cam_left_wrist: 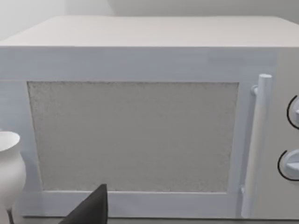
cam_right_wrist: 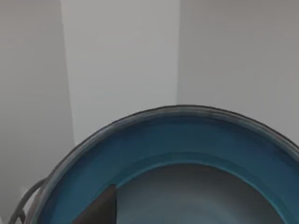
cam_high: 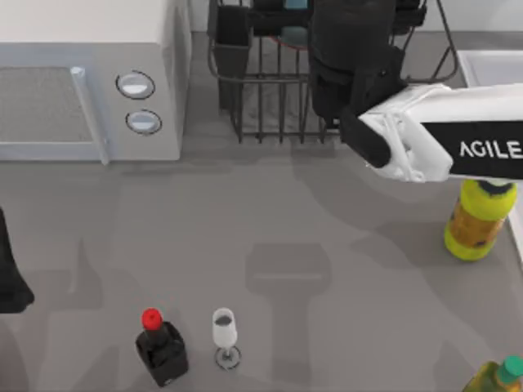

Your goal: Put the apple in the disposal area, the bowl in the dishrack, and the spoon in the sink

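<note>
**Bowl carried over the dishrack, release not yet made**

The right gripper [cam_high: 347,77] hangs over the dishrack [cam_high: 270,90] at the far edge of the surface, its arm reaching in from the right edge. In my judgement it is placed there so the bowl can be let down between the upright bars. From above, the dark wrist covers most of the load; a little blue shows among the bars beneath it. The right wrist view supplies what the top view lacks: the bowl [cam_right_wrist: 177,140] sits close under the camera, blue inside with a thin dark rim, one finger [cam_right_wrist: 100,207] lying against its inner wall. The jaws seem clamped on that rim, though the other finger is hidden.

The left gripper [cam_high: 12,282] is parked at the left edge; whether its jaws are wide or narrow I cannot tell. Its wrist view faces the microwave [cam_left_wrist: 140,135] door, with a white glass [cam_left_wrist: 9,172] beside it.

The sink [cam_high: 490,69] lies at the far right corner.
</note>
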